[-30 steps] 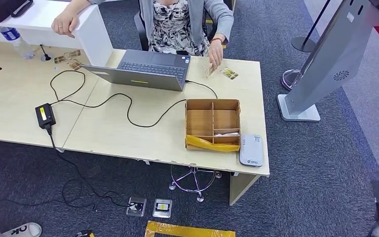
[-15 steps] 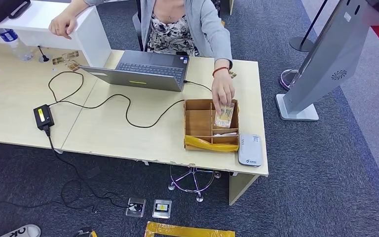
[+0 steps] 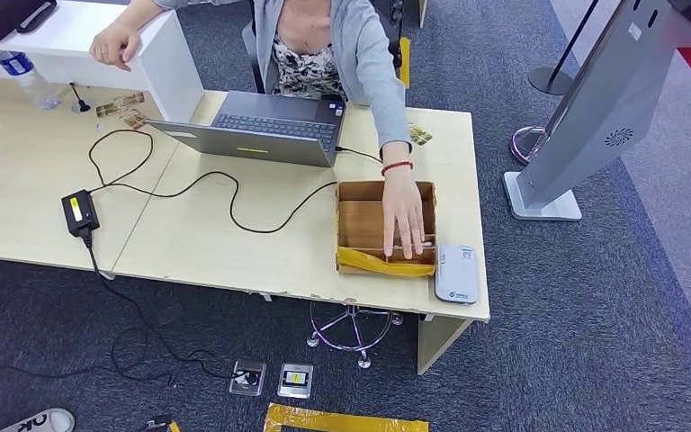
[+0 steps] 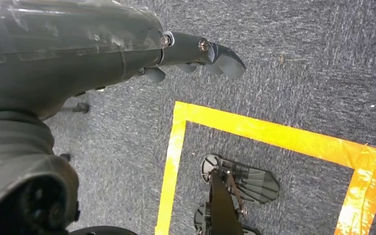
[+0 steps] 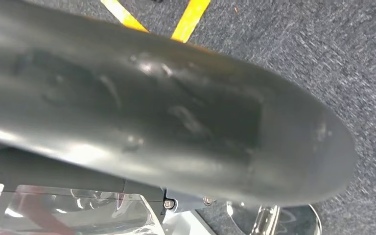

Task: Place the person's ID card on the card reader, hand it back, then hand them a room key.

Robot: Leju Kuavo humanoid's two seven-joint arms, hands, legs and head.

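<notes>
A person's hand (image 3: 405,220) with a red wrist band reaches into the wooden divided box (image 3: 360,211) on the desk, palm down over its near right compartments. Any card under it is hidden. The white and grey card reader (image 3: 457,273) lies flat beside the box at the desk's near right corner, nothing on it. A patterned card (image 3: 420,135) lies near the far edge. My left hand (image 4: 196,51) hangs over the carpet, fingers loosely extended, holding nothing. In the right wrist view, my right hand (image 5: 176,122) is a dark blurred bulk, fingers hidden.
An open laptop (image 3: 265,126) sits left of the box, with a black cable (image 3: 234,202) and power brick (image 3: 81,211) across the desk (image 3: 234,252). A grey kiosk stand (image 3: 585,117) rises at right. Yellow floor tape (image 4: 254,132) marks the carpet below me.
The person's hand went from the desk's far edge to above the box with a card, then down into the box's near compartments. The card no longer shows.
</notes>
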